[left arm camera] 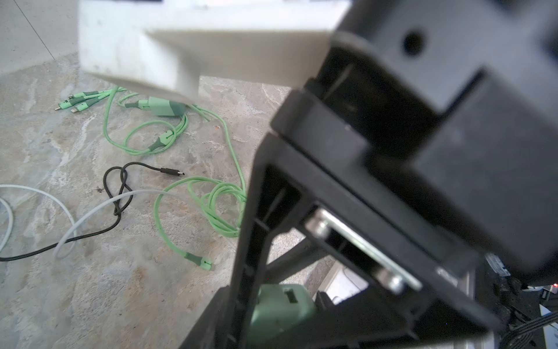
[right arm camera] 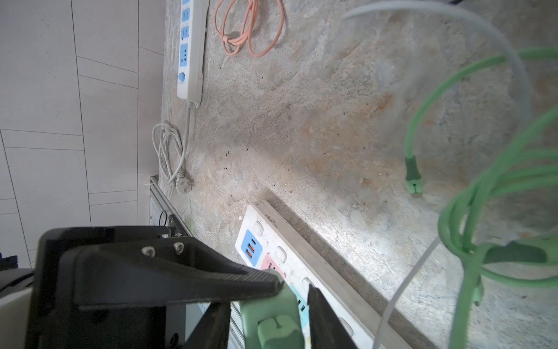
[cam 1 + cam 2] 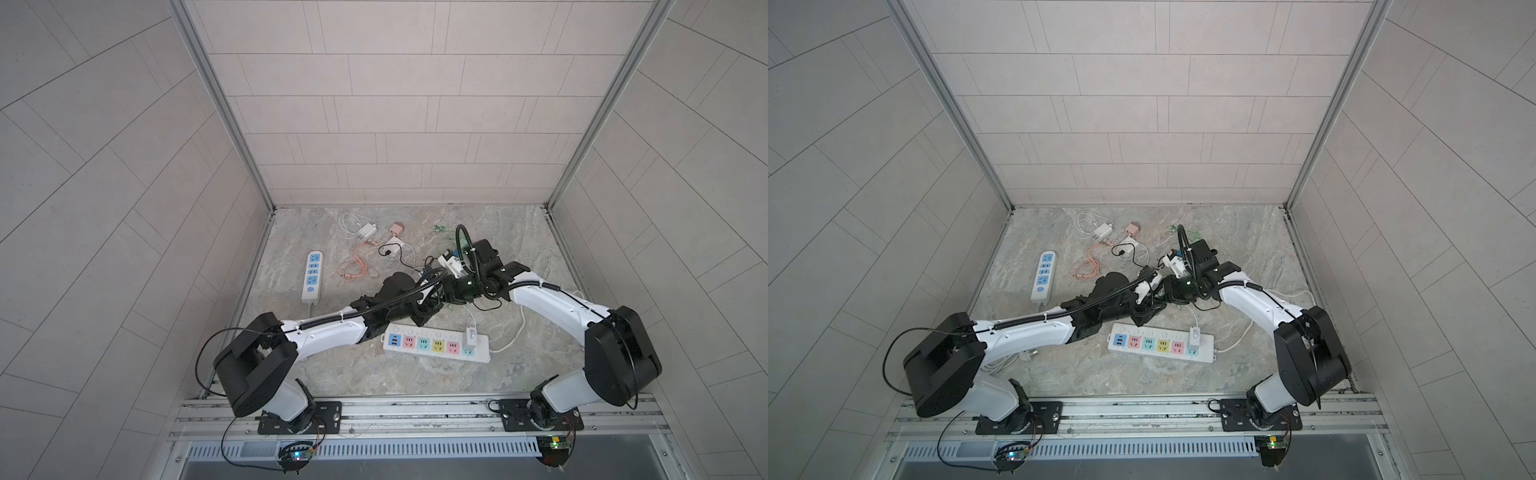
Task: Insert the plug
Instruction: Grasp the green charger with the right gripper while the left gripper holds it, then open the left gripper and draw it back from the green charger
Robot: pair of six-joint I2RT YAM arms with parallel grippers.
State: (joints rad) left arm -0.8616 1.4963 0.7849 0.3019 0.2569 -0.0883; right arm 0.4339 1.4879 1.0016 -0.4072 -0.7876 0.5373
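Right wrist view: green charger [image 2: 268, 317] sits between the black fingers of the right gripper [image 2: 297, 294]. The ribbed pad [image 2: 259, 279] touches its top corner, and the other finger is tight beside it.
Right claw: clamped on the green charger.
Left claw: left gripper [image 3: 430, 297] meets the right one mid-table in both top views. Open or closed, cannot tell.
Plug location: held above the colour strip [image 2: 299, 260], not in a socket.
Colour strip: flat on the table [image 3: 374, 382], near the front. A white adapter [image 3: 470, 336] fills its end socket.
Clutter: green cable end [image 2: 413, 173] lies loose. Blue strip [image 3: 311, 276] is well apart on the left.
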